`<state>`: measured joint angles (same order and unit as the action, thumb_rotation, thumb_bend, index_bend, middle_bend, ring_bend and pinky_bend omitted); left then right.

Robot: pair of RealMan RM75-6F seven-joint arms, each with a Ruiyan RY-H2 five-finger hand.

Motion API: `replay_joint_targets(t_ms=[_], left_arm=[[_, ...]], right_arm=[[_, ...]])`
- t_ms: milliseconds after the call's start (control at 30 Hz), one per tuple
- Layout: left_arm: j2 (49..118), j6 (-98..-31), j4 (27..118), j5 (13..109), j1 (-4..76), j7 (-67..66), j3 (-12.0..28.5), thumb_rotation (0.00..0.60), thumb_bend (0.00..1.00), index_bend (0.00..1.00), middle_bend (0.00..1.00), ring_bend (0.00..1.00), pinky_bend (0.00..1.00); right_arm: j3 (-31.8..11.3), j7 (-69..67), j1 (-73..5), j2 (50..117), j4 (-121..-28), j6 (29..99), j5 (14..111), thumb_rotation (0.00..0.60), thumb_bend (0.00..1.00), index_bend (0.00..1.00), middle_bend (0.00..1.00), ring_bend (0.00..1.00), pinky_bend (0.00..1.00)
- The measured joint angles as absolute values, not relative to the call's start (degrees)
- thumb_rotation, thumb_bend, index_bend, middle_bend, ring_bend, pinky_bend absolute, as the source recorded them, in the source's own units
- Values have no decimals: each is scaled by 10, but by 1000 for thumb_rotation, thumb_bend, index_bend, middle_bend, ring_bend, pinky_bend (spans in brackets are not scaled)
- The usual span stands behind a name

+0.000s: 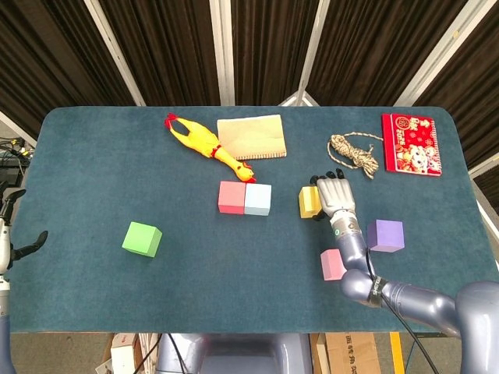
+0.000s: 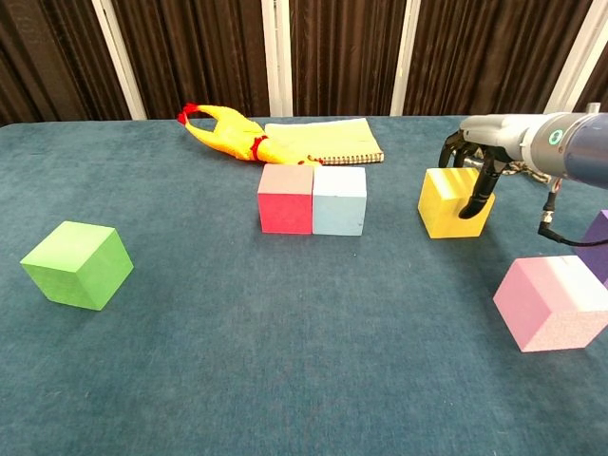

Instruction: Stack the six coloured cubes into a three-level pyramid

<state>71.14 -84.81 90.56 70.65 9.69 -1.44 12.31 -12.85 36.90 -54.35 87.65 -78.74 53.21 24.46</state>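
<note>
Yellow cube (image 2: 454, 201) sat right of centre on the table (image 1: 101, 171), well apart from the red cube (image 1: 231, 196) and blue cube (image 1: 258, 199), which stood touching side by side as the start of a base row. My right hand (image 1: 335, 199) was draped over the yellow cube's top and right side, fingers (image 2: 478, 190) at its back face. I couldn't tell whether the thumb had closed on the opposite face, so whether it was gripped I can't say.

Cube looked like matte foam: light, slightly soft, grippy, not fragile. My call: take it across two opposite flat faces, mid-height, squeeze gently. Too much force would dent it and tilt it on release.

Pink cube (image 2: 554, 302) was close to my forearm, purple cube (image 1: 386, 234) just right of that; both could get clipped on the lift. Green cube (image 1: 142, 238) was far left. Left hand (image 1: 23, 248) was at the left table edge, barely in frame, and I couldn't read its fingers.

Back of table: rubber chicken (image 1: 204, 144), notebook (image 1: 251, 137), rope coil (image 1: 355, 153), red packet (image 1: 411, 143). None in the path.
</note>
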Motion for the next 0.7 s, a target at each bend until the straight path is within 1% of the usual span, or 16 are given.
replay_joint_targets(t_ms=[200,500,600,700], left_arm=[[714,-843,907,702,97,-11,125,600,281,188,0,0,0],[714,-841,910,699,97,-9,128,600,281,192,0,0,0],[715,-840,910,698,96,-9,129,600,281,194,0,0,0],[715,-838,911,696,96,-7,129,600,281,196,0,0,0]], right_arm=[[-128,367,-543,876,-789,533,248,600,131,340,314,160,0],[-127,364,-543,880,-783,531,247,600,131,343,317,167,0],[-129,365,-545,880,-782,531,248,600,131,343,332,177,0],[-129,365,-545,879,-783,533,249,600,131,343,366,204,0]])
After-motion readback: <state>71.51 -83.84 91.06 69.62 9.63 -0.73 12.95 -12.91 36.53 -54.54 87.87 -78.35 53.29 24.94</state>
